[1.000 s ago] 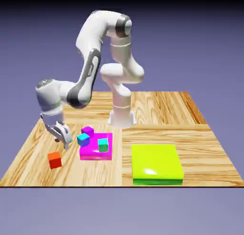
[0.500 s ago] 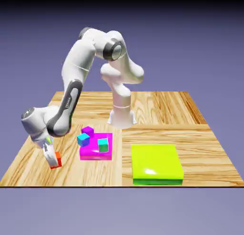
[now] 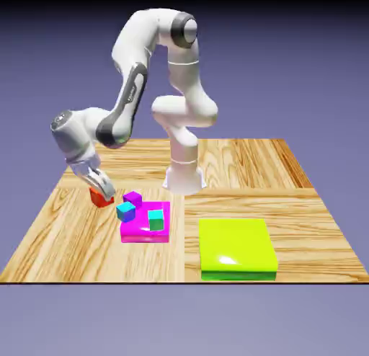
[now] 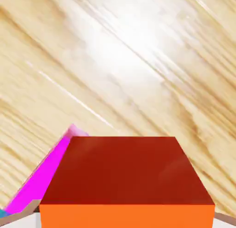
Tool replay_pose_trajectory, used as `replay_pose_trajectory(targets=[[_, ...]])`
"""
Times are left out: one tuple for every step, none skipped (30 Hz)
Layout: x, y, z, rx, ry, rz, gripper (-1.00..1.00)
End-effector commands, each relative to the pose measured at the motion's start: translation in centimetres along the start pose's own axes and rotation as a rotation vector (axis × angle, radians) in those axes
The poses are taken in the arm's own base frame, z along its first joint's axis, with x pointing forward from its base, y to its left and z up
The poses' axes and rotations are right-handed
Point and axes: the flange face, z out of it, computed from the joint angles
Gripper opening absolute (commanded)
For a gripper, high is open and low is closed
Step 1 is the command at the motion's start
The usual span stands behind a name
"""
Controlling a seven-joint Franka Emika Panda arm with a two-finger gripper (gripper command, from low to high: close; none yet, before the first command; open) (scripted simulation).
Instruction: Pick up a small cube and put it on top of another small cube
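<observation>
Gripper (image 3: pixel 101 192) is closed tight on the red-orange cube (image 3: pixel 99 197), held clear of the wooden table (image 3: pixel 65 232). Magenta block (image 3: pixel 146 225) sits below and toward the exterior view's right of the gripper, carrying the blue cube (image 3: pixel 126 211) and teal cube (image 3: pixel 156 219).

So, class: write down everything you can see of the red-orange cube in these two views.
The red-orange cube is small, plain and matte, with flat faces and sharp edges. It is clamped in the shut gripper and hangs above the wooden table, at the exterior view's left of the magenta slab. In the hand view it fills the lower middle, one face darker red, the nearest face bright orange. Only the gripper touches it.
</observation>
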Motion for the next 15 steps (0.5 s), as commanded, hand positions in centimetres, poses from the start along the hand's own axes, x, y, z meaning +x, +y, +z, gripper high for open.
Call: replay_pose_trajectory(targets=[[-0.7,0.7,-0.1,-0.008,0.009,-0.026,-1.0],[-1.5,1.4,-0.2,-0.014,0.018,-0.053,-1.0],[-2.3,2.0,-0.2,-0.02,0.026,-0.08,-1.0],[-3.0,2.7,-0.2,-0.026,0.036,-0.107,-1.0],[-3.7,3.4,-0.2,-0.032,0.046,-0.133,-1.0],[-4.4,4.1,-0.1,-0.039,0.058,-0.16,-1.0],[-5.2,4.7,-0.1,-0.045,0.069,-0.187,-1.0],[-5.8,5.4,0.0,-0.052,0.082,-0.214,-1.0],[-6.5,6.1,0.2,-0.059,0.096,-0.241,-1.0],[-6.6,6.2,0.2,-0.06,0.098,-0.245,-1.0],[-6.6,6.2,0.2,-0.06,0.098,-0.245,-1.0],[-6.4,6.0,1.5,-0.06,0.098,-0.246,-1.0],[-6.2,5.9,2.7,-0.06,0.098,-0.246,-1.0],[-6.0,5.9,4.0,-0.06,0.097,-0.246,-1.0],[-5.8,5.9,5.3,-0.06,0.098,-0.246,-1.0]])
